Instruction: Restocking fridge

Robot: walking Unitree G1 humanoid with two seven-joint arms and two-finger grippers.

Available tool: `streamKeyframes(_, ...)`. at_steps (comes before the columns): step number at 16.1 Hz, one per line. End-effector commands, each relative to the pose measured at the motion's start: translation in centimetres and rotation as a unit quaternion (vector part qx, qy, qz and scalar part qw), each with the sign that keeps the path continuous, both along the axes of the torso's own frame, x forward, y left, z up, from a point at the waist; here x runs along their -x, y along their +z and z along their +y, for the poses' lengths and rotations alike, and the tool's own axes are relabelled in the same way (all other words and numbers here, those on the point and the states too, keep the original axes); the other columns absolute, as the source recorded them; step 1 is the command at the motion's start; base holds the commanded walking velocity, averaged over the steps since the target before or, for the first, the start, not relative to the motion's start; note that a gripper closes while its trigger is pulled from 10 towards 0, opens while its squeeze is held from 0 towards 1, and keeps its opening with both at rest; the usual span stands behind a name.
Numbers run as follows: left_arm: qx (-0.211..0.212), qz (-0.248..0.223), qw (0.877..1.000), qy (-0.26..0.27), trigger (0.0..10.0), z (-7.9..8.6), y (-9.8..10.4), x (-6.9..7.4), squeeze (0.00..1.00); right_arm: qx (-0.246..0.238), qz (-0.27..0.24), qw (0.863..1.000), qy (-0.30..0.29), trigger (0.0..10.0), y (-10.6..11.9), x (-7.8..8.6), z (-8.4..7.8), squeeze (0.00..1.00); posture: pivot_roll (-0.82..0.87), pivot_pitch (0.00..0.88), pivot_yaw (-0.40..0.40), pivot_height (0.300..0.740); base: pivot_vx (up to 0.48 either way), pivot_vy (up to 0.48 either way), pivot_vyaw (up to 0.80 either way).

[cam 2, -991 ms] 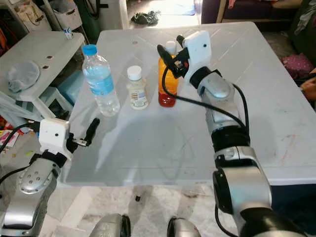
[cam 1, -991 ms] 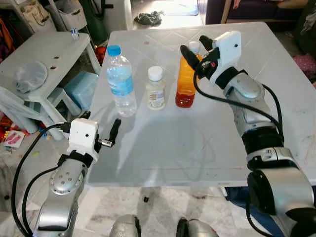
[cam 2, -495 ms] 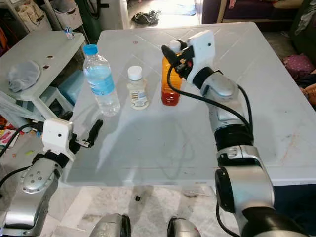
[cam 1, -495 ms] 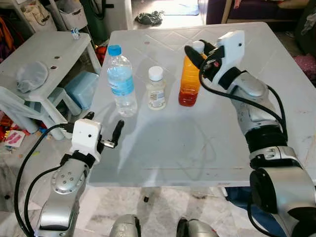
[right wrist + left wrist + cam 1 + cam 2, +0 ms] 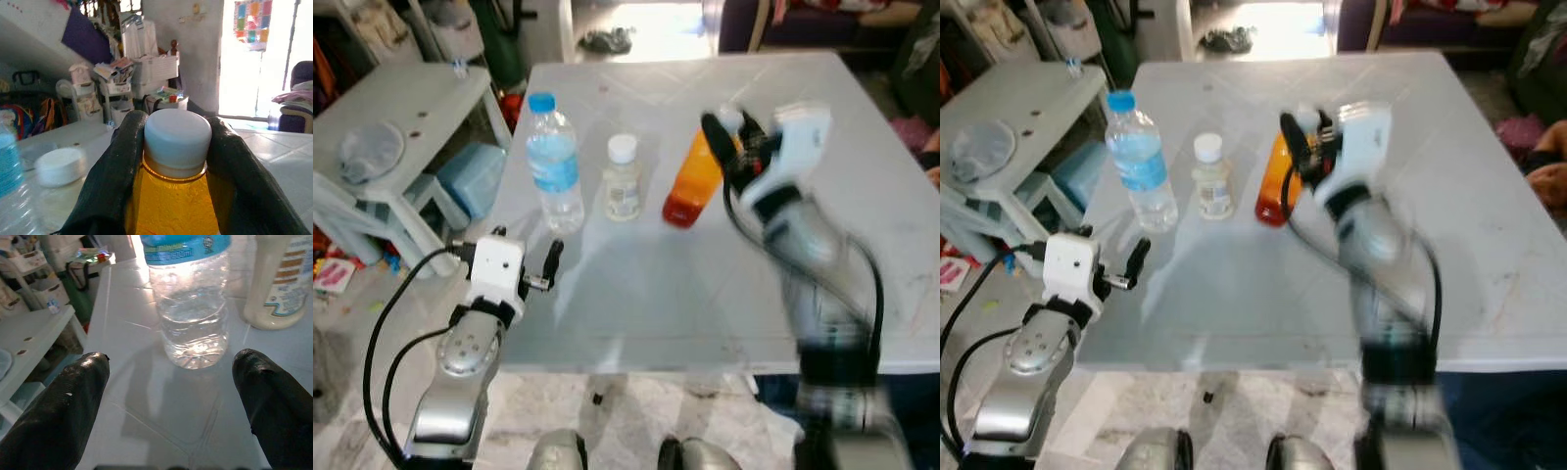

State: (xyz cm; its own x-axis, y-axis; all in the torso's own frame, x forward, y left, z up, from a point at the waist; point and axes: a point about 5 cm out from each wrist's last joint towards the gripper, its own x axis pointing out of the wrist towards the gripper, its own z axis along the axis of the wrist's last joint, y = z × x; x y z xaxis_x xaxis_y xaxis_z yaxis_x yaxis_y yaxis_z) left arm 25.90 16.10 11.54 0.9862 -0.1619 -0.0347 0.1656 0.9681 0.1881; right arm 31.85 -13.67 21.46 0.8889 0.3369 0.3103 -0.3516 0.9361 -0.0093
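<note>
An orange juice bottle (image 5: 693,183) with a white cap (image 5: 177,138) leans with its top to the right over the white table (image 5: 646,294). My right gripper (image 5: 728,130) is shut on its neck, one finger (image 5: 113,178) on each side of the cap. To its left stand a small white bottle (image 5: 622,179) and a clear water bottle (image 5: 553,162) with a blue cap. My left gripper (image 5: 527,251) is open at the table's left edge, its fingers (image 5: 63,411) wide apart and facing the water bottle (image 5: 188,308) without touching it.
A low grey side table (image 5: 401,108) with a grey cloth (image 5: 362,152) stands to the left, a blue box (image 5: 475,176) beneath it. A person's hand (image 5: 1545,181) is at the right edge. Cluttered shelves stand at the back left.
My right arm has swung right and toward me, tilting the orange bottle off upright; the arm is blurred. The left gripper has crept a little closer to the water bottle.
</note>
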Motion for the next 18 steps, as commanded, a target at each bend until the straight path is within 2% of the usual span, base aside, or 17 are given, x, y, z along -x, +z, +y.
streamKeyframes(1,-0.002,0.001,1.000,0.015,10.0,0.3,-0.2,0.0,0.00,0.009,-0.016,0.999,-0.029,9.6,-0.1,1.3,0.3,0.00,0.09,0.000,0.010,0.740,0.000,0.000,0.00)
streamKeyframes(3,0.004,0.004,1.000,0.022,10.0,0.2,-0.4,-0.2,0.00,0.006,-0.005,0.998,-0.056,10.0,-1.3,2.4,0.5,0.00,0.09,0.000,0.008,0.740,0.000,0.000,0.00)
streamKeyframes(6,0.004,0.005,1.000,0.024,10.0,0.3,-0.6,-0.6,0.00,0.034,-0.010,0.998,-0.051,10.0,-1.8,3.5,1.4,0.00,0.07,0.000,0.012,0.740,0.000,0.000,0.00)
streamKeyframes(9,0.013,-0.001,0.999,0.041,10.0,0.4,-0.7,-1.1,0.00,0.036,-0.003,0.997,-0.074,10.0,-2.3,3.3,0.9,0.00,0.07,0.000,-0.003,0.740,0.000,0.000,0.00)
streamKeyframes(13,0.018,-0.004,0.999,0.036,10.0,-0.3,-0.7,-1.2,0.00,0.044,-0.001,0.997,-0.067,10.0,-2.5,3.2,1.3,0.00,0.07,0.000,-0.018,0.740,0.000,0.000,0.00)
streamKeyframes(18,0.016,-0.012,0.999,0.043,10.0,0.1,-0.4,-1.6,0.00,0.036,-0.002,0.998,-0.060,10.0,-2.2,2.7,1.6,0.00,0.07,0.000,-0.012,0.740,-0.268,0.000,0.00)
